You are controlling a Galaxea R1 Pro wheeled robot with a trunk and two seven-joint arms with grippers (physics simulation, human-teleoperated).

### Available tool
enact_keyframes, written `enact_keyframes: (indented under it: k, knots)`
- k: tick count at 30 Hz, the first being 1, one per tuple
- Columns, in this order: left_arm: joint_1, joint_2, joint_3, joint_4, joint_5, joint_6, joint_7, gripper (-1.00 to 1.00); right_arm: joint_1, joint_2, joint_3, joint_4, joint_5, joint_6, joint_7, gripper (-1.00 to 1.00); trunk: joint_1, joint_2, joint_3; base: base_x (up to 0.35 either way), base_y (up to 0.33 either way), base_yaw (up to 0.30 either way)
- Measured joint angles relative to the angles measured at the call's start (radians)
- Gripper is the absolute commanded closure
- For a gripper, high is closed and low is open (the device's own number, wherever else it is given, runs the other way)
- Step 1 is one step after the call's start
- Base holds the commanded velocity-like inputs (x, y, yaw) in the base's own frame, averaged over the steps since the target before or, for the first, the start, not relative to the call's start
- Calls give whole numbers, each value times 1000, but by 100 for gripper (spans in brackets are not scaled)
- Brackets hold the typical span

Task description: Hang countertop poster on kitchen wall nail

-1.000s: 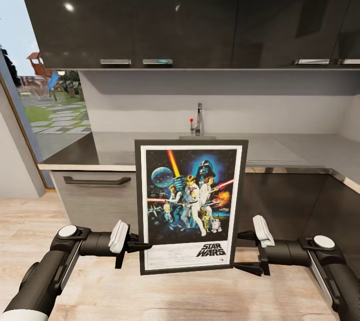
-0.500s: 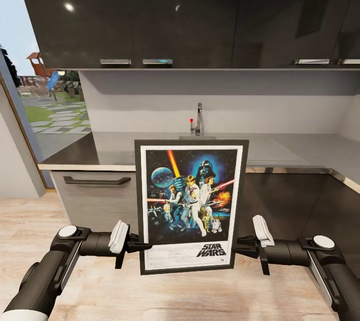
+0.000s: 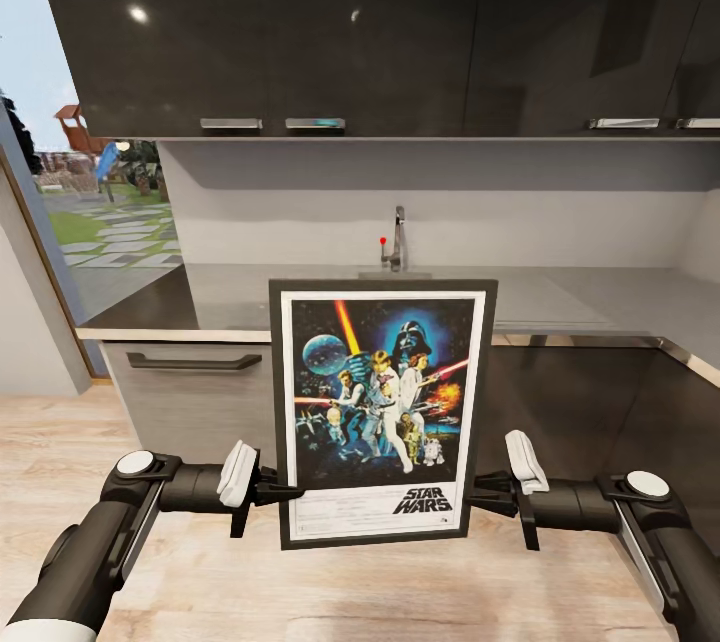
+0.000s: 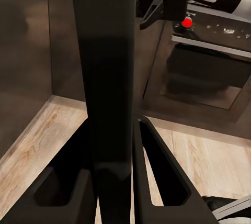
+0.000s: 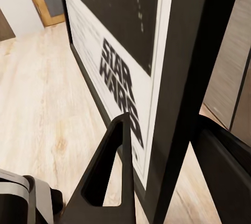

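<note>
The poster (image 3: 380, 412) stands upright in the air in front of me, its black frame, white border and "STAR WARS" logo facing the head camera. My left gripper (image 3: 272, 492) is shut on its lower left edge, and my right gripper (image 3: 482, 497) is shut on its lower right edge. In the left wrist view the poster's dark frame edge (image 4: 107, 77) runs between the two fingers of the left gripper (image 4: 112, 124). The right wrist view has the logo side of the poster (image 5: 125, 72) clamped in the right gripper (image 5: 164, 122). The kitchen countertop (image 3: 600, 297) lies behind the poster.
A faucet (image 3: 398, 237) stands at the back of the counter. Dark upper cabinets (image 3: 400, 22) hang above it, over a pale backsplash wall (image 3: 540, 212). A grey drawer with a handle (image 3: 195, 360) sits low on the left. A window (image 3: 90, 212) opens at far left. The floor is wood (image 3: 350, 592).
One second ago my right gripper's fingers were spread beside the poster's right edge; they have since closed on it. The poster and left gripper have not moved.
</note>
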Motion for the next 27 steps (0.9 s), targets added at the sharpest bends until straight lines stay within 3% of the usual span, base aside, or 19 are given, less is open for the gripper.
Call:
enact_keyframes:
  k: [15, 16, 27]
  knots:
    - [0, -1, -2, -3, 2, 0, 0, 100, -15, 0, 0, 0, -1, 7, 3, 100, 0, 0, 0, 0, 0, 0]
    - [0, -1, -2, -3, 2, 0, 0, -100, -16, 0, 0, 0, -1, 7, 3, 100, 0, 0, 0, 0, 0, 0]
    - [0, 0, -1, -2, -1, 3, 0, -100, -18, 0, 1, 1, -4, 4, 8, 100, 0, 0, 0, 0, 0, 0]
